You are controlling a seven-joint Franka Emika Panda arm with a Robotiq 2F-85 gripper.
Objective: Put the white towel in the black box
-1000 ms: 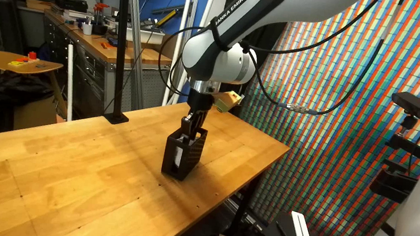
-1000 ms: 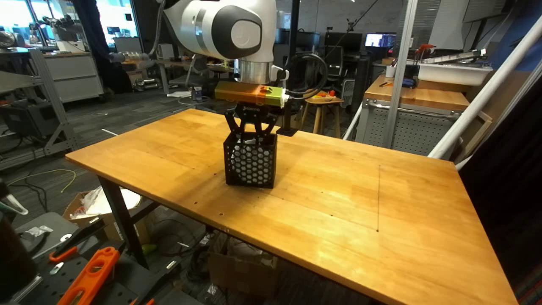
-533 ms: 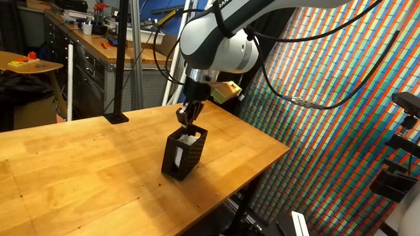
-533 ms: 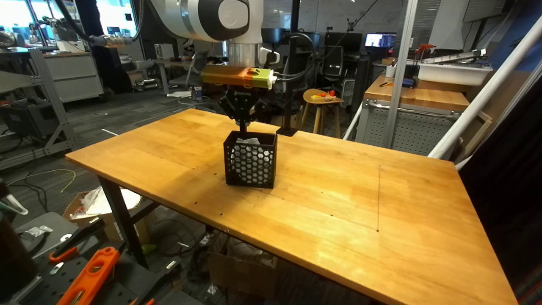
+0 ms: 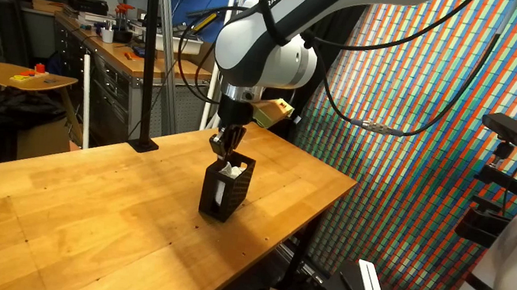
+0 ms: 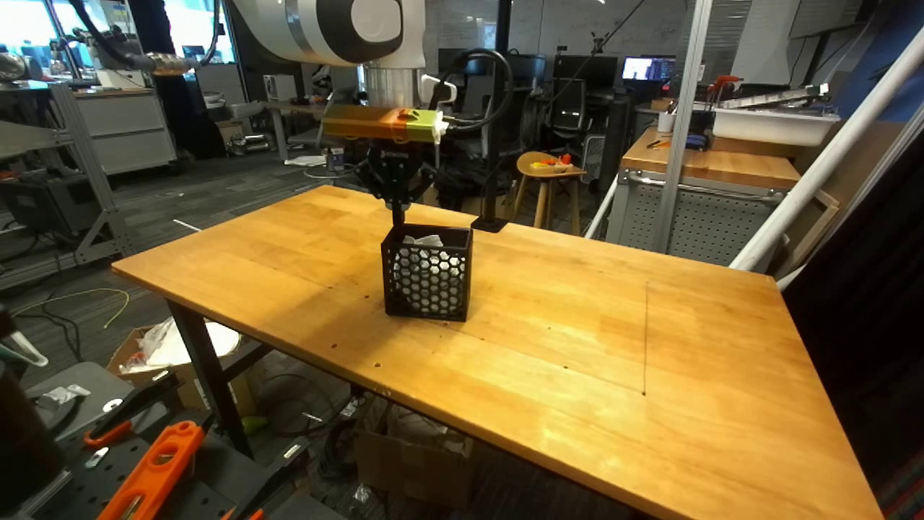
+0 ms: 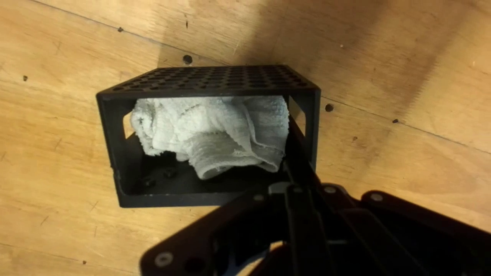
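Observation:
The white towel lies crumpled inside the open-topped black box. In the wrist view it fills most of the upper part of the opening. In both exterior views the towel's top shows at the rim of the upright box. My gripper has its fingers together, with no towel seen between them. Its fingertips point down at one end of the box, beside the towel. In the exterior views the gripper overlaps the box's end. I cannot tell how far the tips reach inside.
The box stands on a wooden table. A black post stands at the table's edge. A patterned curtain hangs beside the table. A camera on a stand is beyond the table edge.
One second ago the fingers were open inside the box. The gripper has risen, shut without the towel, and shifted left in both exterior views to the box's end. The box has stayed in place.

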